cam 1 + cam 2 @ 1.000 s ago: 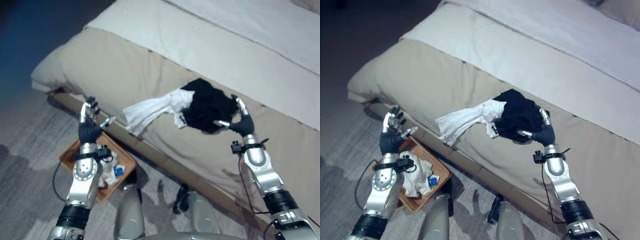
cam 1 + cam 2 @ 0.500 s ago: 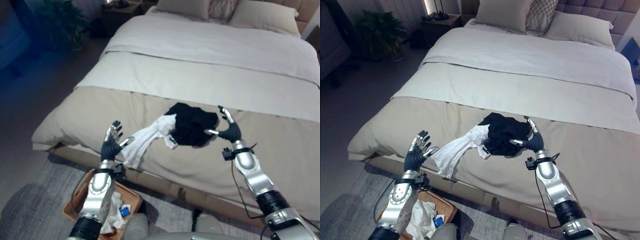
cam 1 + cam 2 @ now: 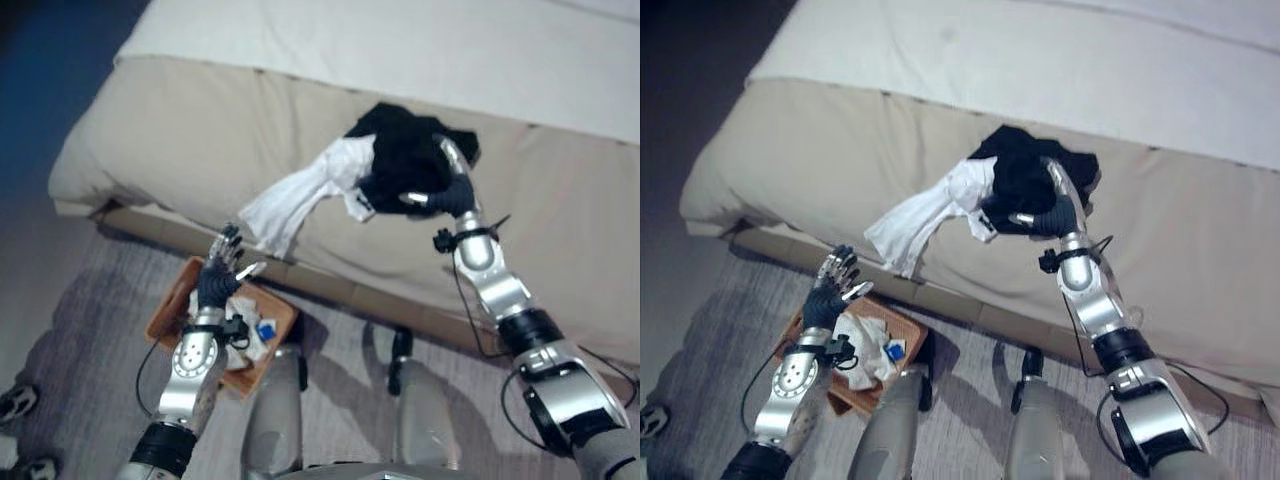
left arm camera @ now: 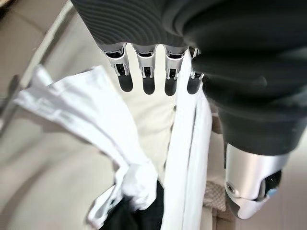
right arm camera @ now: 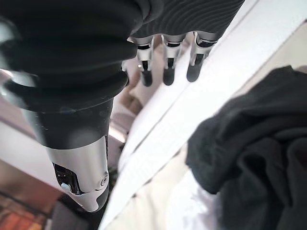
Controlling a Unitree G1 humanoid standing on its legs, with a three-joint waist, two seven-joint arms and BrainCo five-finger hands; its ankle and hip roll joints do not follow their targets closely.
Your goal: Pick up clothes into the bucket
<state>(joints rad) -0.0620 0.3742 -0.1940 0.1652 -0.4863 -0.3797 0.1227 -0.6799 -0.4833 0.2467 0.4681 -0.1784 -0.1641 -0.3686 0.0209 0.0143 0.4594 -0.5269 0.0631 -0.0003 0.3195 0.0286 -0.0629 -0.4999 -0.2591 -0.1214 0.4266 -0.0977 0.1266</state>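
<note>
Right hand (image 3: pixel 1058 213), fingers relaxed, hovers above the black garment (image 3: pixel 1025 175) near the bed's (image 3: pixel 1200 220) edge; left hand (image 3: pixel 829 292) fingers spread above the basket (image 3: pixel 902 330).

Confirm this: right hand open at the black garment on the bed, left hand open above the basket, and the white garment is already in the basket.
Wrong about the white garment: the left eye view shows it on the bed, draped over its edge beside the black garment. The right hand, left hand and basket are as stated.

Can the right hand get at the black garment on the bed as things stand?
Probably yes: the right hand is open right at the black garment on the bed, with nothing between; only the white garment adjoins its far side.
</note>
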